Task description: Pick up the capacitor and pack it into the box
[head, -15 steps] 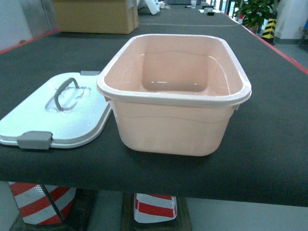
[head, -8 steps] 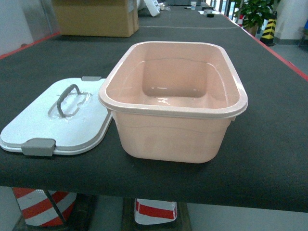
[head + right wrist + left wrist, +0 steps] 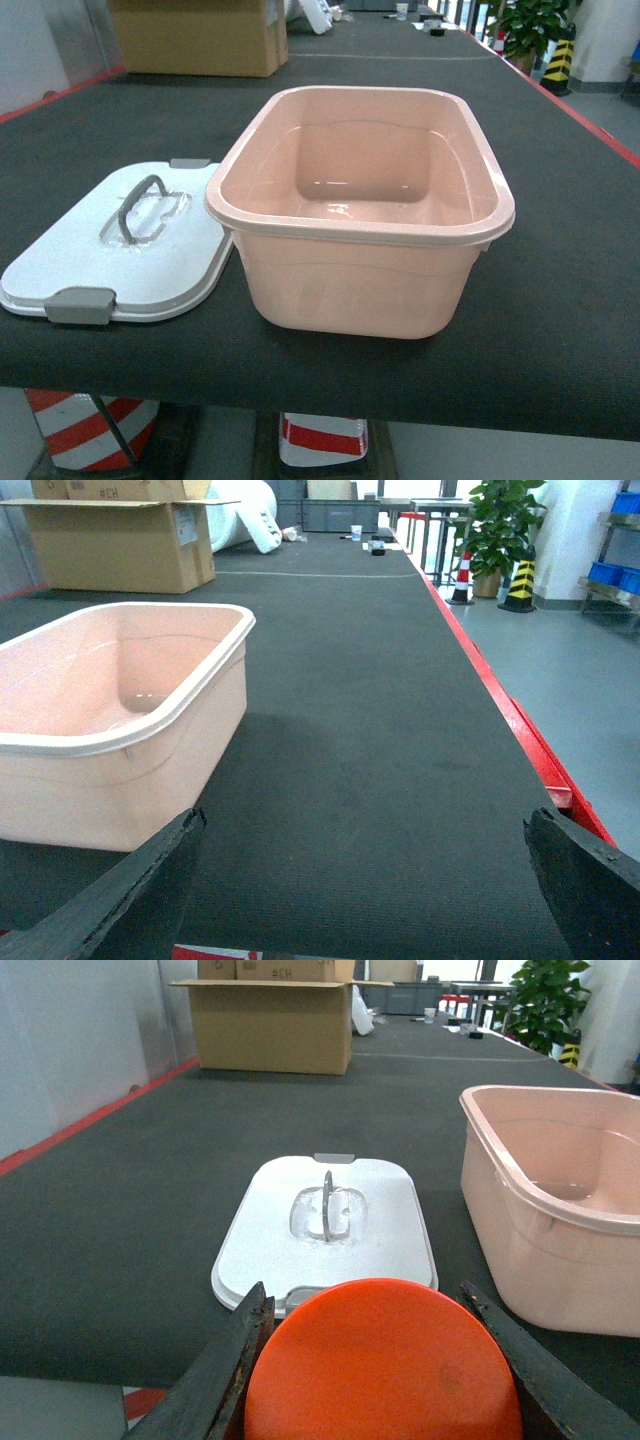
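The smooth orange round-topped capacitor (image 3: pixel 385 1365) sits clamped between the two dark fingers of the left claw (image 3: pixel 385 1375), filling the gap between them at the near edge of the table. Ahead of that claw and to its right stands the pale pink rectangular plastic box (image 3: pixel 360 205) with rounded corners and a flared rim, upright and open-topped, with nothing visible inside it. Straight ahead of the left claw lies the flat white plastic lid (image 3: pixel 328 1222) with its grey handle (image 3: pixel 327 1203) facing up and a grey clip at each short end; in the head view the lid's right edge lies just beside the box's left wall, and I cannot tell whether they touch. The right claw (image 3: pixel 370 890) is spread wide and holds nothing; only its two dark fingertips (image 3: pixel 140 880) show at the bottom corners of its wrist view, with the box ahead and to its left. The box and lid rest on the long table (image 3: pixel 380 730) covered in dark grey felt-like matting with a red edge. Far ahead of both claws, at the table's back, sits a brown cardboard carton (image 3: pixel 272 1026) with its flaps open. Beyond the table's right side are a green potted plant (image 3: pixel 495 525) and a yellow-and-black striped cone (image 3: pixel 519 585) on the grey floor.
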